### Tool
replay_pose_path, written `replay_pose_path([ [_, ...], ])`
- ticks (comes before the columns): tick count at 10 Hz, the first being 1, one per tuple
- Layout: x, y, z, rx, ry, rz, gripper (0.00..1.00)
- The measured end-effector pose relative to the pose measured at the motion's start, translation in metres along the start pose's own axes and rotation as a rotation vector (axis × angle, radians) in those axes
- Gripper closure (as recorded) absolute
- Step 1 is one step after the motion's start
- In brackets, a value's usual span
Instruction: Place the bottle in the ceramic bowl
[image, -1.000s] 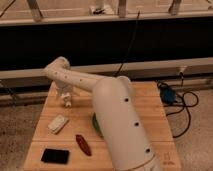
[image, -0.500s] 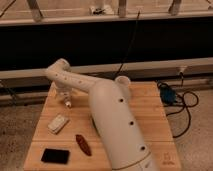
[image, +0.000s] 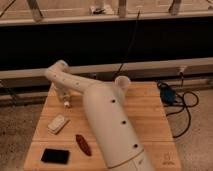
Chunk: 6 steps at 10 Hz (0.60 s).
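Well, end effector: upper left of the frame, above the pale wooden bench; its grip cannot be told.
small pale translucent bottle: seemingly at its tip.

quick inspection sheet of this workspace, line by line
surface: pale wooden table
job's things: small pale translucent bottle at the gripper's tip, far left; round green ceramic bowl not seen, perhaps behind the arm
clutter: flat white rectangular block, dark red oblong thing, flat black rectangle, all front left
grippers: gripper over the table's far left, at the white arm's end
cables: black cable and a blue object off the right edge
surroundings: dark wall behind, speckled floor
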Motion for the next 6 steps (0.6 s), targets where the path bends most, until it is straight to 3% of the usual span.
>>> replay_pose_path([
  [1,0.001,0.000,0.000,0.003,-0.001,-0.005,0.87],
  [3,-0.002,0.001,-0.003,0.003,-0.009,-0.017,1.00],
  [6,0.000,0.009,-0.033,0.001,0.009,-0.002,1.00],
])
